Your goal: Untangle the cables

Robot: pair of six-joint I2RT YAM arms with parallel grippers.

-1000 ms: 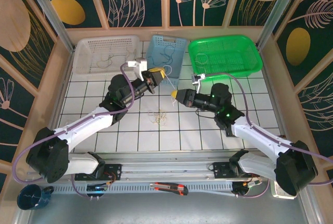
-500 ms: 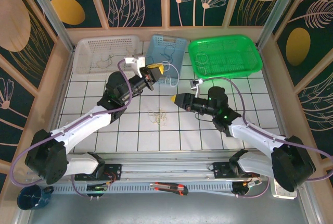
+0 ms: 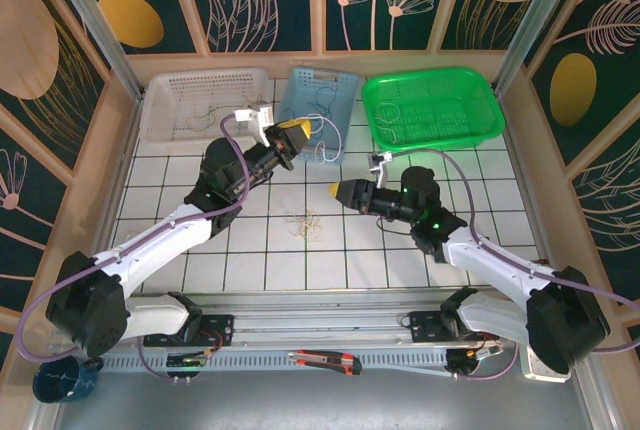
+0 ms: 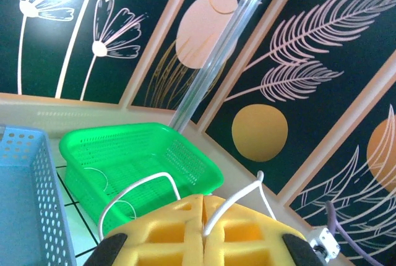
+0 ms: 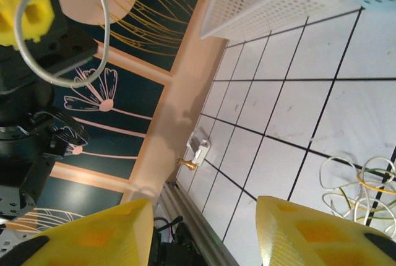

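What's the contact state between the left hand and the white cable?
Touching. The left wrist view shows the white cable pinched in the seam between the left hand's shut yellow fingers.

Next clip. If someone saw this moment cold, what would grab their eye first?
The left gripper sits at the edge of the blue basket, its yellow fingers shut on a white cable that loops free in the air. Nearer the arm bases, a small tangle of cables lies on the white tiles, with the right gripper hovering open to its right.
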